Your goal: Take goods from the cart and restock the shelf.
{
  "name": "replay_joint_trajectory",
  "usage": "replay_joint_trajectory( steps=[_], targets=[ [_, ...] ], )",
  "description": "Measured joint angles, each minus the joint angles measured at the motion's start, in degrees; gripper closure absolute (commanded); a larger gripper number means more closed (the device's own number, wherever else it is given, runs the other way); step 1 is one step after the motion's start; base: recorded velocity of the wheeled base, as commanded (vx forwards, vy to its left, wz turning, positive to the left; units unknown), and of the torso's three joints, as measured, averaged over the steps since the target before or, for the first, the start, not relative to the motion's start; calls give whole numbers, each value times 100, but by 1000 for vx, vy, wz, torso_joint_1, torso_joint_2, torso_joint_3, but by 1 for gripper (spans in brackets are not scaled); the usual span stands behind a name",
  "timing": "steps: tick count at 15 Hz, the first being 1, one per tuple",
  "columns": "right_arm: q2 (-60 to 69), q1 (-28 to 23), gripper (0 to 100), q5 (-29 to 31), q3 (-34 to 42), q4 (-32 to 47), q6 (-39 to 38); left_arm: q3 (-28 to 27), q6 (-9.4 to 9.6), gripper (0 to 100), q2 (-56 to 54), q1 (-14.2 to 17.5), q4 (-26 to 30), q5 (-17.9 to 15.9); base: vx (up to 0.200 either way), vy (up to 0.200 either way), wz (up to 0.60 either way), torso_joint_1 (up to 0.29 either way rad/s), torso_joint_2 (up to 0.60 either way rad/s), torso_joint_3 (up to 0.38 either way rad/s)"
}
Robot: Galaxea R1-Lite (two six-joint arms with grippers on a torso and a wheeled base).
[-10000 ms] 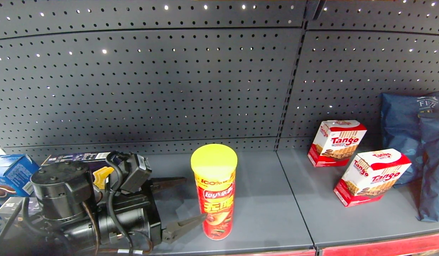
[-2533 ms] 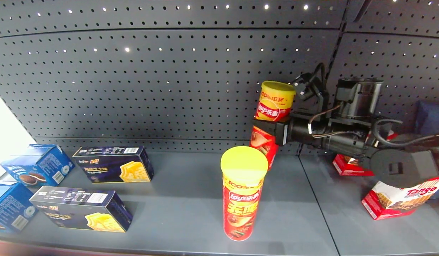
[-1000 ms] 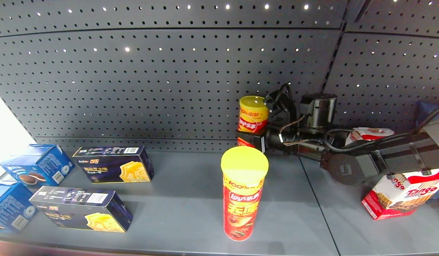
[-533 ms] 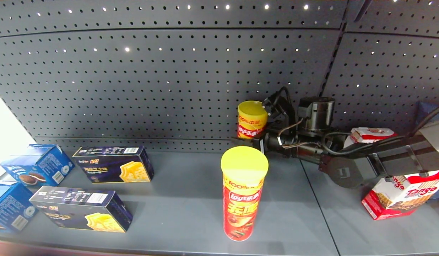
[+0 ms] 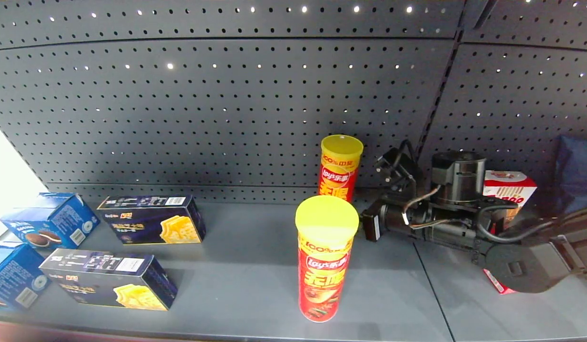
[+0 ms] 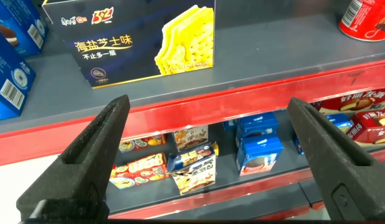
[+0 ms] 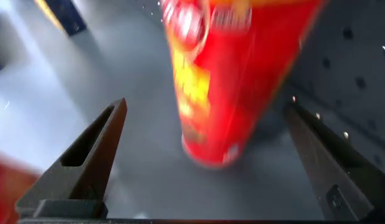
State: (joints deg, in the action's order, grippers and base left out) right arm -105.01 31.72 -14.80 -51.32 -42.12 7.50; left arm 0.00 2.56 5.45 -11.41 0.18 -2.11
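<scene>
A red chip can with a yellow lid stands upright at the back of the grey shelf, close to the pegboard. A second, same-looking can stands nearer the front. My right arm lies low over the shelf just right of the back can. In the right wrist view my right gripper is open, its fingers wide apart, and the back can stands just ahead, untouched. My left gripper is open and holds nothing, in front of the shelf's red edge.
Two dark blue cracker boxes and blue cookie boxes lie on the shelf's left. A red and white wafer box and a dark blue bag sit behind the right arm. A lower shelf holds more boxes.
The right gripper brought the back can down, stood it by the pegboard, opened and drew back to the right. The head camera shifted after the earliest frame.
</scene>
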Motion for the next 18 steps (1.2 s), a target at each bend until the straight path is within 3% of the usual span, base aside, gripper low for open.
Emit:
replay_joint_trajectory(
  steps=[5, 11, 18],
  targets=[
    [532, -276, 0, 350, 717, -22, 130, 0, 0, 0, 0, 0, 0, 0, 0, 0, 0, 0, 0, 0],
    [1215, -334, 0, 990, 907, 158, 123, 0, 0, 0, 0, 0, -2, 0, 0, 0, 0, 0, 0, 0],
    [3594, -546, 0, 1154, 2177, 589, 121, 0, 0, 0, 0, 0, 0, 0, 0, 0, 0, 0, 0, 0]
  ],
)
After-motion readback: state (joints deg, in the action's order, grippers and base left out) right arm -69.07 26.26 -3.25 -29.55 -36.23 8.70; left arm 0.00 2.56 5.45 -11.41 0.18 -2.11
